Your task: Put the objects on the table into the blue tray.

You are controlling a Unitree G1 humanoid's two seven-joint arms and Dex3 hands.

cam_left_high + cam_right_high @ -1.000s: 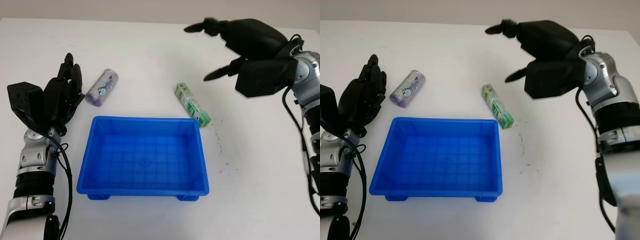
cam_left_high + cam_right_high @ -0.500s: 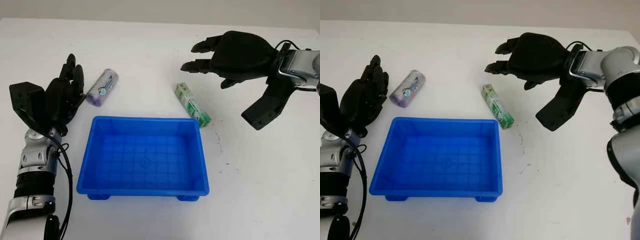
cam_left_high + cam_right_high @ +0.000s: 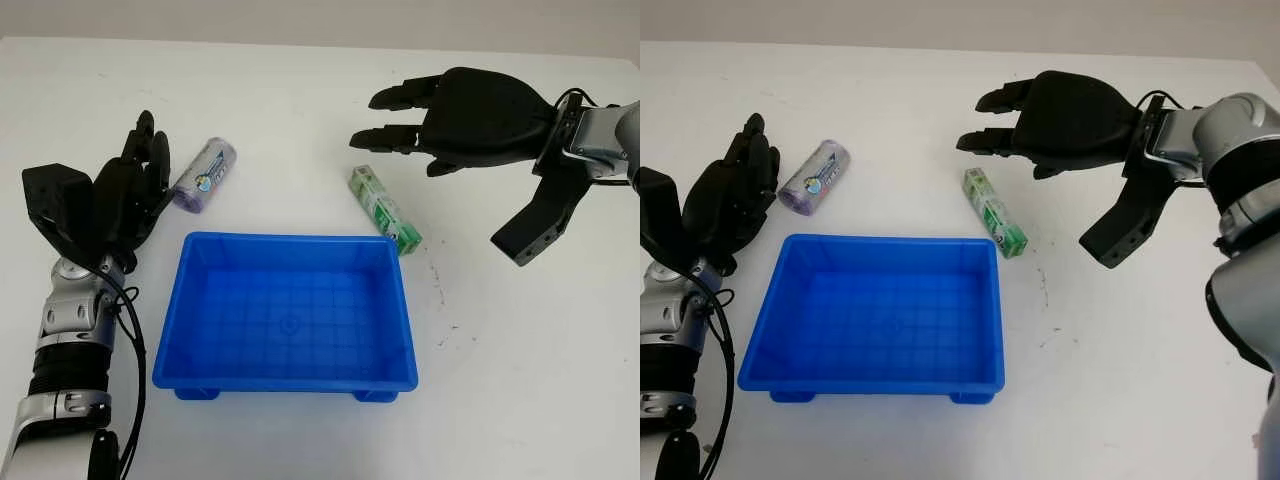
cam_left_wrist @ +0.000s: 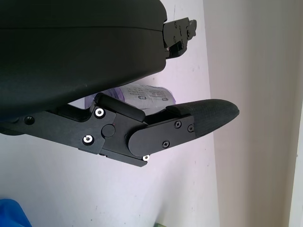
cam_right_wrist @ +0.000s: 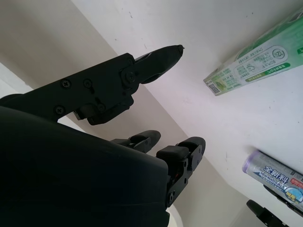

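I see the tray (image 3: 285, 310) near the middle of the tabletop (image 3: 520, 360), toward my side; it is blue, with a grid-marked floor, and nothing lies in it. Two things lie outside it, both on the tabletop beyond its far rim. The green box (image 3: 384, 209) lies slantwise just off the tray's far right corner; I cannot tell whether its near end touches the rim. In the right wrist view its near end is cut off by the frame (image 5: 255, 64), and the print on it is too small for me to read. The purple roll (image 3: 204, 176) lies on its side near the tray's far left corner, apart from the rim; the left wrist view shows just a slice of it (image 4: 149, 94) behind the hand's shell, and in the right wrist view it is clipped at the picture's edge (image 5: 274, 177).

My right hand (image 3: 455, 110) hangs above the tabletop, beyond and to the right of the green box, holding nothing, its fingers (image 3: 385, 135) stretched out toward the left over the box's far end without touching it and its thumb (image 3: 535, 225) pointing to the left too. My left hand (image 3: 125, 195) stands upright at the left, just beside the purple roll, open and holding nothing; whether it touches the roll I cannot tell.
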